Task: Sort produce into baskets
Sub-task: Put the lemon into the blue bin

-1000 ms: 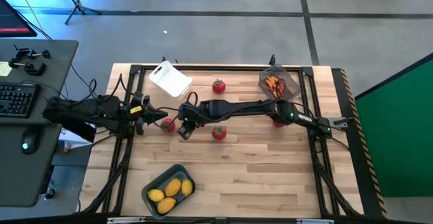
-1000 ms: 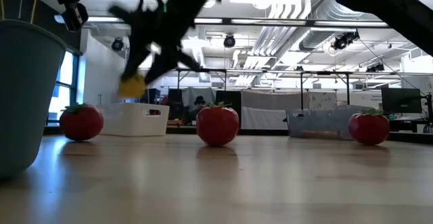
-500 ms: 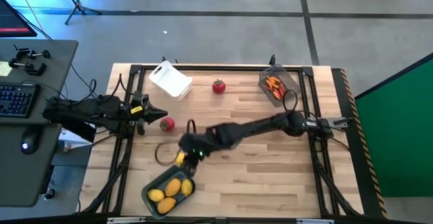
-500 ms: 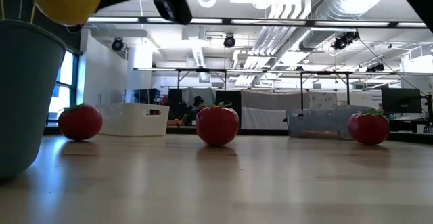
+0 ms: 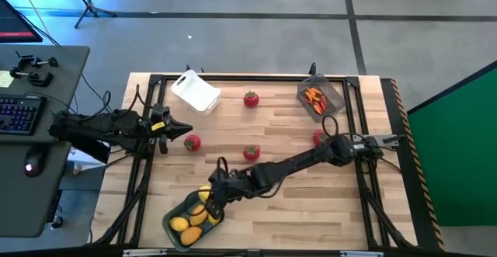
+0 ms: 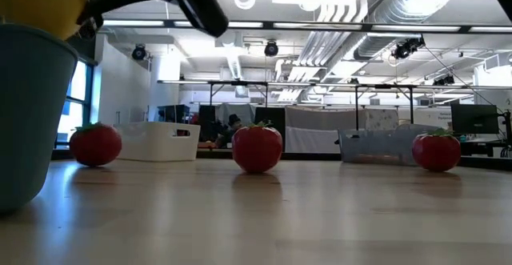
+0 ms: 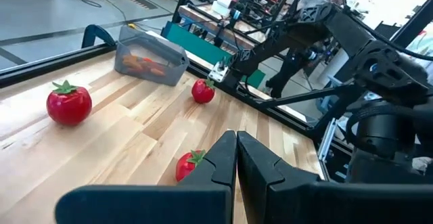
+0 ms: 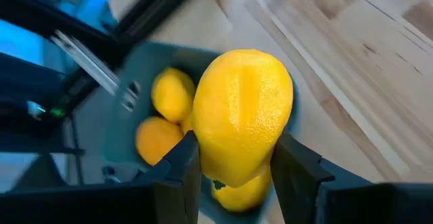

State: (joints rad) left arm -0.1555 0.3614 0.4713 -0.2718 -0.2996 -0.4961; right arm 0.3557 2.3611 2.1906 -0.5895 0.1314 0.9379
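My right gripper point(image 5: 208, 200) reaches across the table to the near left and is shut on a yellow oval fruit point(image 8: 243, 112). It hangs over the grey-blue basket point(image 5: 177, 234), where other yellow fruits point(image 8: 172, 95) lie. Red round fruits point(image 5: 251, 98) point(image 5: 191, 141) point(image 5: 251, 153) point(image 5: 320, 137) stand on the wood. The white basket point(image 5: 196, 92) sits at the far left. The dark basket point(image 5: 330, 94) at the far right holds orange pieces. My left gripper point(image 7: 236, 156) waits shut at the table's left edge. My right gripper pinches the yellow fruit between its two fingers point(image 8: 181, 162), one on each side of the fruit's lower half point(image 8: 223, 156). The fingers slant down from the table's right side. The fruit is lifted clear, above the grey-blue basket's open top point(image 6: 32, 37).
A black frame rail point(image 5: 256, 77) runs round the tabletop. A desk with a keyboard point(image 5: 19, 113) stands beyond the left edge. Bare wood point(image 5: 311, 203) lies near the front and right.
My right gripper has swung from the table's middle toward the near left corner, carrying the yellow fruit clear of the wood. It has turned at the wrist and now hangs over the grey-blue basket. The red fruits have stayed where they were.
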